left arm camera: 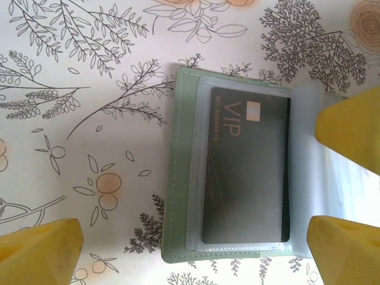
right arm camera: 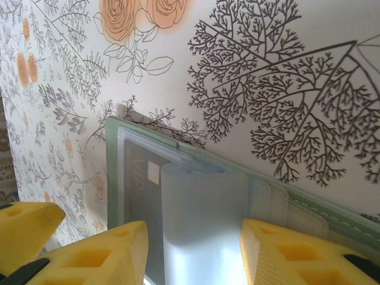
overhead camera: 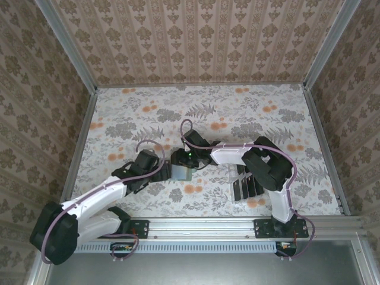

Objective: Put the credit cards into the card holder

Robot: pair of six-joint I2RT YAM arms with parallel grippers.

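Note:
The sage-green card holder [overhead camera: 181, 173] lies open on the floral table. In the left wrist view, the card holder [left arm camera: 177, 178] has a black VIP credit card [left arm camera: 249, 178] inside a clear sleeve. My left gripper [left arm camera: 196, 261] hovers wide open above the card holder's near edge, with nothing between its fingers. In the right wrist view, my right gripper [right arm camera: 193, 249] is part open round a curled clear sleeve flap [right arm camera: 202, 214] of the card holder [right arm camera: 112, 178], lifted over the credit card [right arm camera: 135, 196]. More black credit cards [overhead camera: 246, 184] stand in a clear rack to the right.
The clear slotted rack [overhead camera: 236, 193] stands under the right arm's forearm, near the front rail. A yellow finger of the other gripper [left arm camera: 350, 127] shows beside the flap. Papered walls with metal edges enclose the table. Both grippers [overhead camera: 160, 169] [overhead camera: 181, 159] crowd the holder.

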